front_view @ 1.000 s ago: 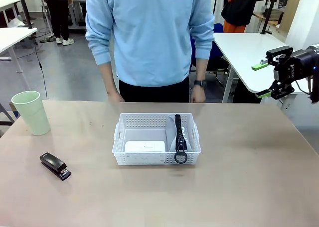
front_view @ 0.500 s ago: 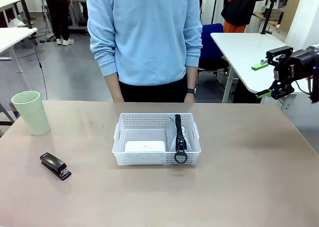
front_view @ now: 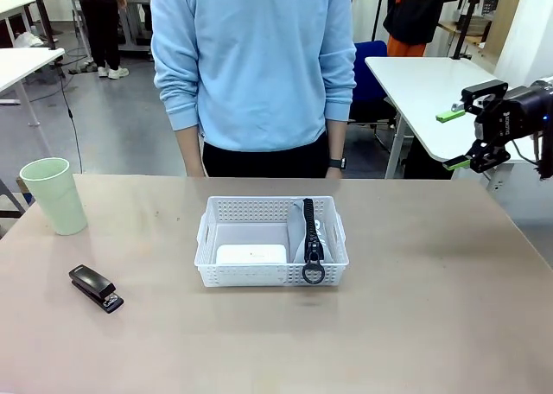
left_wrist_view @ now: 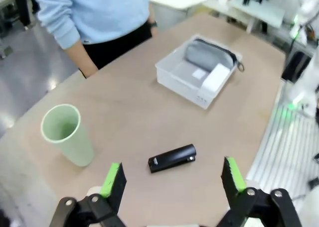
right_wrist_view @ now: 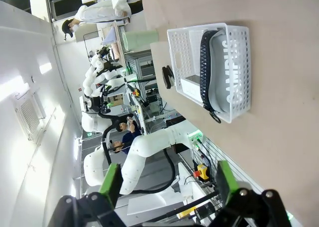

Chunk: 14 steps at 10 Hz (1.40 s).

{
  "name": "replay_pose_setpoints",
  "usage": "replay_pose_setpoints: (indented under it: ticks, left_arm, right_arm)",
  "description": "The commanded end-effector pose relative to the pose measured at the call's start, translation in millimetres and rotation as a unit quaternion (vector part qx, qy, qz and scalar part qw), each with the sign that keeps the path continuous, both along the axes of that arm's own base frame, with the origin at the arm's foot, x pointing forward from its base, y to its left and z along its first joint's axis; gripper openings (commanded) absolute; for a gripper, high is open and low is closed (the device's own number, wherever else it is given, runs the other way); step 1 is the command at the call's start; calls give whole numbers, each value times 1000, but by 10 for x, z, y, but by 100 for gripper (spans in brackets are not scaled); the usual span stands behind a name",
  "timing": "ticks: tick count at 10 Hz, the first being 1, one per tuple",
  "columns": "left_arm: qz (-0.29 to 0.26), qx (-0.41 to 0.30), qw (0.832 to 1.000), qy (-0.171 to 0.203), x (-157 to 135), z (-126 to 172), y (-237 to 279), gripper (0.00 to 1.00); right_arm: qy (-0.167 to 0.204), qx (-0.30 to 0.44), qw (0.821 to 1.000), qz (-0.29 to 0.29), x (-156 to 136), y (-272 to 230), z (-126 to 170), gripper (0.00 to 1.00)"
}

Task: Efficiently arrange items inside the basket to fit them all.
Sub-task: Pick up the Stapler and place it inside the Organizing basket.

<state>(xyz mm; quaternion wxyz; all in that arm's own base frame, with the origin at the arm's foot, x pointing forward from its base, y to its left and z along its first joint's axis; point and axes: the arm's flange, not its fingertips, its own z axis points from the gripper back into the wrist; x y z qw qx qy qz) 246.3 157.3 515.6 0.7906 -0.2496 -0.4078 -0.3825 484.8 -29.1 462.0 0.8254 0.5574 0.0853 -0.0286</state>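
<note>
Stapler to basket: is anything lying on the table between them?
No. In the front view the stretch of table between the stapler and the basket is bare; the cup stands farther left, behind the stapler.

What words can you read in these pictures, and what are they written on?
"CAMPUS": white letters on the grey zip pouch in the white basket, standing sideways in the right wrist view.
Print by the logo on the person's blue sweater: too small to read.
Pale mark on the black stapler: too small to read.
Tiny mark on the white box: too small to read.
</note>
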Motion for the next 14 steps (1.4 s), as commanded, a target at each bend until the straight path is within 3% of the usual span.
replay_pose_setpoints:
  ticks: [1, 4, 7, 9, 12, 13, 14]
  left_arm:
    - [-41, 81, 996, -13, -280, -440, -906, 100]
    - [-121, 224, 967, 11, -183, -551, -1819, 100]
    - [-135, 349, 927, 33, -157, -870, -2515, 100]
    - [-92, 371, 921, 73, -53, -1146, -2738, 100]
    - [-76, 361, 919, 142, 74, -1470, -2636, 100]
    - [-102, 342, 917, 177, 52, -1484, -2566, 100]
    - [-141, 305, 928, 158, -14, -1418, -2505, 100]
  right_arm:
    - [-1, -4, 1000, 6, -10, -5, 25, 100]
    - [-1, -4, 1000, 6, -10, -5, 25, 100]
    - [-1, -4, 1000, 6, -10, -5, 25, 100]
    - [-1, -4, 1000, 6, -10, -5, 25, 100]
    - [-1, -4, 1000, 6, -10, -5, 25, 100]
    - [-1, -4, 1000, 6, -10, -5, 25, 100]
    - [-1, -4, 1000, 6, -10, -5, 25, 100]
